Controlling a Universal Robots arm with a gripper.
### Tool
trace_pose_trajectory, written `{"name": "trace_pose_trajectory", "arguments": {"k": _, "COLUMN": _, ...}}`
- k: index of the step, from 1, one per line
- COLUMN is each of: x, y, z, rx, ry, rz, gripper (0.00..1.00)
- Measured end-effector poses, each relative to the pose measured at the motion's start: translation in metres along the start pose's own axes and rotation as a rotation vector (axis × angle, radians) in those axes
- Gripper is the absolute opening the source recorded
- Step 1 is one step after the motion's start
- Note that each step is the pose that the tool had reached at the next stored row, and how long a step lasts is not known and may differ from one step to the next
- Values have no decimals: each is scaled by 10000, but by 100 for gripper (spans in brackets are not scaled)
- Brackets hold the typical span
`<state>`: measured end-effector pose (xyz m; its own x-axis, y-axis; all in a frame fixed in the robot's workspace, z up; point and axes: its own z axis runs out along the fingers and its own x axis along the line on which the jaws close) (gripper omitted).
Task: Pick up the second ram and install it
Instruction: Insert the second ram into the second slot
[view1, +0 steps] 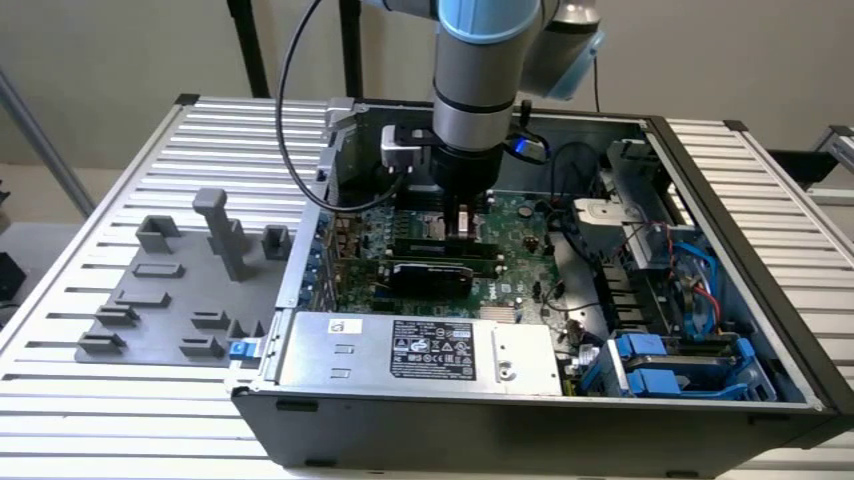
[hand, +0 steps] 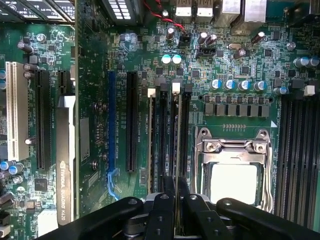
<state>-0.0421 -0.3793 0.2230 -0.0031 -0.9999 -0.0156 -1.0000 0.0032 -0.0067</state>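
Note:
The second ram (hand: 175, 140) appears edge-on as a thin line running along one of the long black memory slots, beside the CPU socket (hand: 232, 165). My gripper (hand: 175, 187) is shut on its near end, with the two dark fingers (hand: 168, 192) pressed close on either side. A white latch (hand: 175, 87) sits at the slot's far end. A neighbouring slot (hand: 152, 145) also carries a thin stick with its own white latch. In the exterior view my gripper (view1: 461, 218) reaches down into the open computer case (view1: 747, 250), right above the motherboard (view1: 514, 240).
A gray plastic fixture (view1: 187, 290) with posts and blocks lies on the slatted table at the exterior view's left. Inside the case are a power supply (view1: 414, 350), blue drive bays (view1: 667, 365), loose cables (view1: 574, 290) and a graphics card (hand: 65, 165).

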Motion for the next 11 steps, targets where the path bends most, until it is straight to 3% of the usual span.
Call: {"name": "trace_pose_trajectory", "arguments": {"k": 11, "x": 0, "y": -9, "z": 0, "rx": -2, "ry": -1, "rz": -136, "gripper": 0}}
